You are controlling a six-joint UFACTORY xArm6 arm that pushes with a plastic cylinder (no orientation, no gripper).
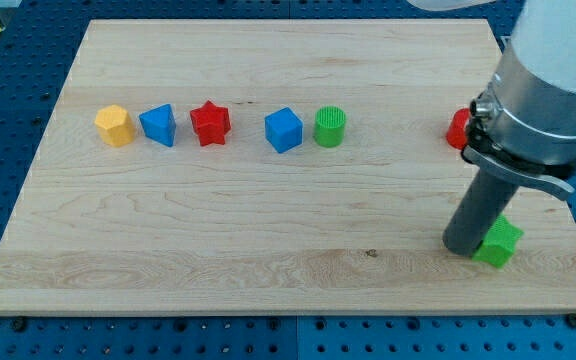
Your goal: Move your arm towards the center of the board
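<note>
My tip (464, 246) rests on the wooden board (268, 230) near its lower right corner. A green star-shaped block (499, 242) touches the tip on its right side. A red block (458, 129) lies higher up at the view's right, partly hidden by my arm. A row of blocks lies across the upper left: a yellow hexagonal block (114, 125), a blue block (158, 125), a red star (210, 122), a blue cube (283, 130) and a green cylinder (330, 127). The tip is far to the right of and below this row.
My arm's wide grey and white body (548, 90) rises over the board's right edge. A blue perforated table (8, 110) surrounds the board on all sides.
</note>
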